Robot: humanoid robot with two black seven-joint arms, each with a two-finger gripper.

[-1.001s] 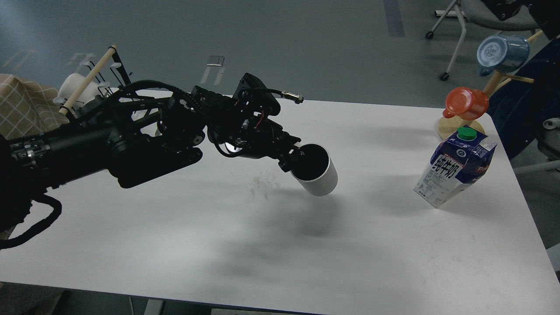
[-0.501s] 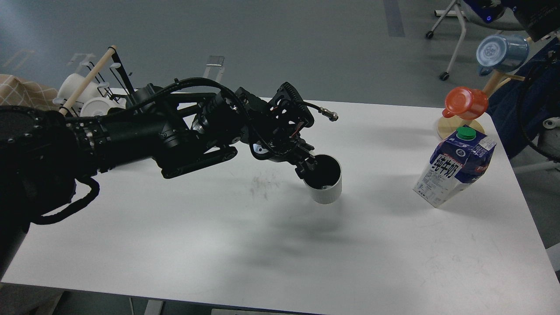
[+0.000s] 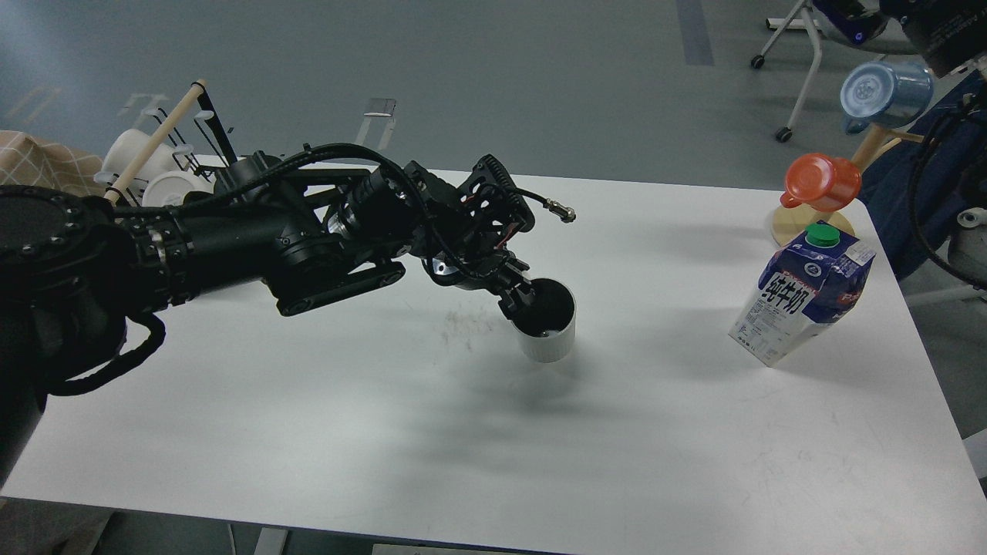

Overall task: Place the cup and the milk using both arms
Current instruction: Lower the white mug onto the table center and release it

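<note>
A white cup (image 3: 549,341) with a dark inside stands upright at the middle of the white table (image 3: 493,447). I cannot tell whether it rests on the table or hangs just above it. My left gripper (image 3: 518,297) is shut on the cup's near-left rim, one finger inside. The blue and white milk carton (image 3: 802,304) with a green cap stands upright at the table's right side, untouched. My right arm (image 3: 944,31) shows only as dark parts at the top right corner. Its far end is cut off by the frame edge.
A wooden mug tree (image 3: 871,146) at the far right corner carries an orange mug (image 3: 821,181) and a blue mug (image 3: 883,92). A rack with white cups (image 3: 146,166) stands at the far left. A chair (image 3: 817,46) stands on the floor beyond.
My left gripper has turned the cup from tilted to upright and lowered it toward the table, then shifted it a little left. The right arm is still in the top right corner.
</note>
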